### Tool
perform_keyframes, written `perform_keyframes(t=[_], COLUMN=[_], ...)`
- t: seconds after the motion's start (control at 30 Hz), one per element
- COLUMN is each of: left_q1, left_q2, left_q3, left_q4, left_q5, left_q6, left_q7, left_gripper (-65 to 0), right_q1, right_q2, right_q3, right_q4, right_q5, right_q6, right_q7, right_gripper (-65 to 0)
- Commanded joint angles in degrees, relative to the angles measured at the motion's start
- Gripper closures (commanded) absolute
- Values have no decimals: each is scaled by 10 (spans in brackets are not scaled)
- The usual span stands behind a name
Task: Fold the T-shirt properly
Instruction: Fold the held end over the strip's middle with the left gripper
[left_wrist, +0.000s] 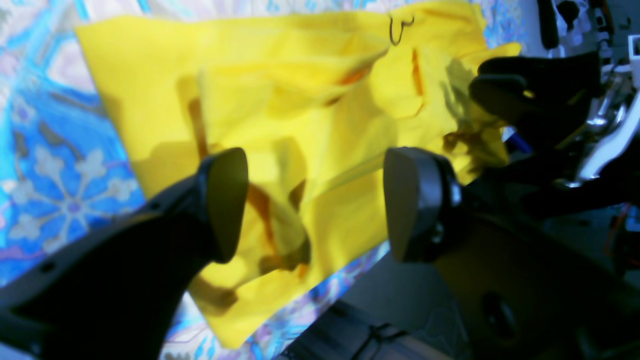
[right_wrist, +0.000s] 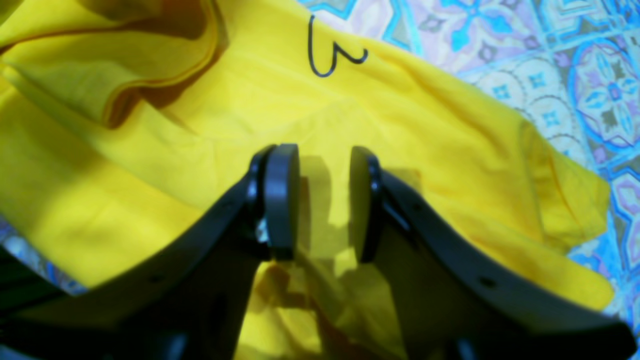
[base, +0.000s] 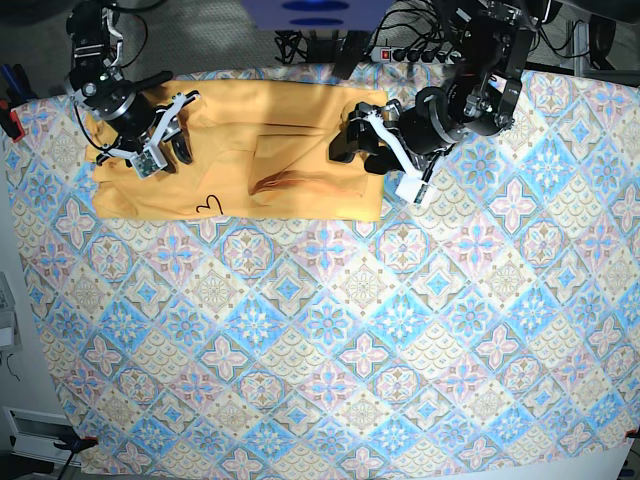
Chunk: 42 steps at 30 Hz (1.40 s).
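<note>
The tablecloth (base: 330, 340) lies bare from 3 through 6 to 9 o'clock. The T-shirt (base: 240, 160) sits folded into a band near its 12 o'clock edge, long edges fairly straight. The left gripper (base: 357, 143) hangs released at the band's 3 o'clock edge. The right gripper (base: 170, 140), jaws part-spread, grips nothing over the 9 o'clock end.
</note>
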Motion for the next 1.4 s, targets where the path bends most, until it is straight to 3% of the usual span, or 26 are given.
perform_keyframes(t=[0.0,0.4,0.5,0.63,0.7,1.13,1.37], left_q1=[-5,-49,-76,-103,-107,-136,-156], left_q2=[0,28,31,31,31,27,26], left_q3=[-1,15,36,68,80,162,181], left_q4=[1,-81,-107,-118,-115,-57,-55], left_q5=[-8,-8,-8,-8,-9,-9,-8], left_q6=[-4,-4,-4,-4,-4,-7,-82], left_q7=[-10,-10,-10,-10,-10,-6,-3], left_gripper=[-414,-406,-325,-128,-78,-69,-76], right_q1=[1,-3,-3,-3,-3,1,1], right_q2=[4,4,4,4,4,4,4], right_q3=[2,5,4,4,6,5,3], right_q4=[11,13,14,14,14,14,14], right_q5=[5,6,6,6,6,6,6], right_q6=[0,0,0,0,0,0,0], right_q7=[12,13,13,13,13,13,11], right_gripper=[-168,-168,-168,-168,-168,-168,-168])
